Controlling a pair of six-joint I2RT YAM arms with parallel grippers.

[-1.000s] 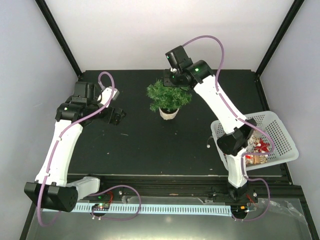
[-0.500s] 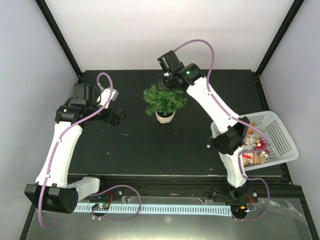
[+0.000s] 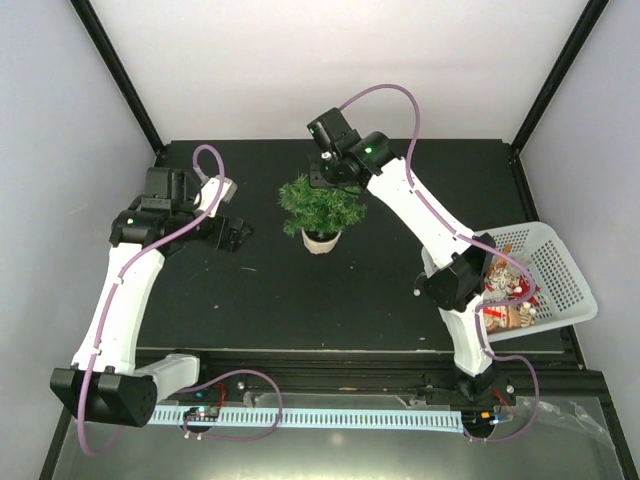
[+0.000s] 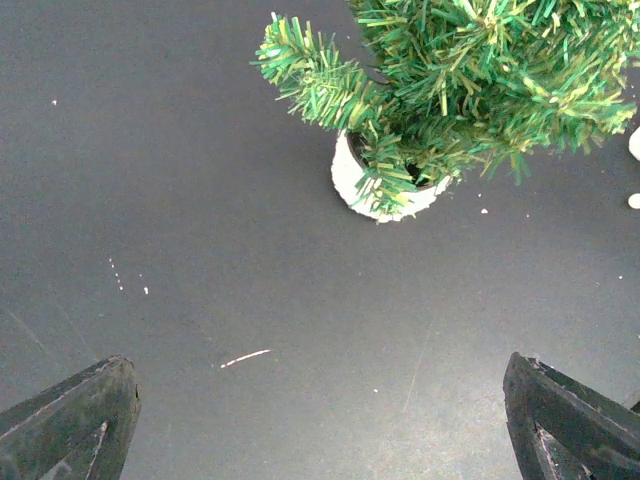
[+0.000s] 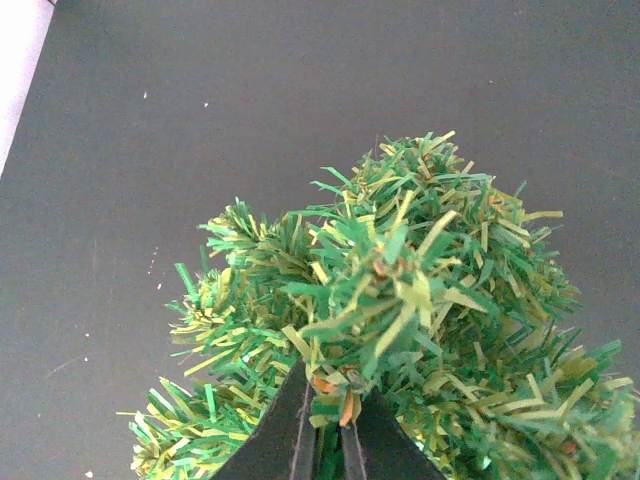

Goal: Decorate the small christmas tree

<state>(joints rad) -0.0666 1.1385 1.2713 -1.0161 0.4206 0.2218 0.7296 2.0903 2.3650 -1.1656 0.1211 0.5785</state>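
Top external view is showing one tree (image 3: pixel 320 205) standing in its white pot (image 3: pixel 318 240) toward the table's (image 3: pixel 300 300) back. Of two grippers, the right gripper (image 5: pixel 330 400) is pinching the tree's needles, while the left gripper (image 3: pixel 231 233) is hanging wide apart. One basket (image 3: pixel 570 270) is sitting far right.

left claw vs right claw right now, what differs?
Left claw is wide open; right claw is shut on the top needles of the small christmas tree. Left claw holds nothing and sits off to the tree's side; right claw is over the treetop. Both are black two-finger claws.
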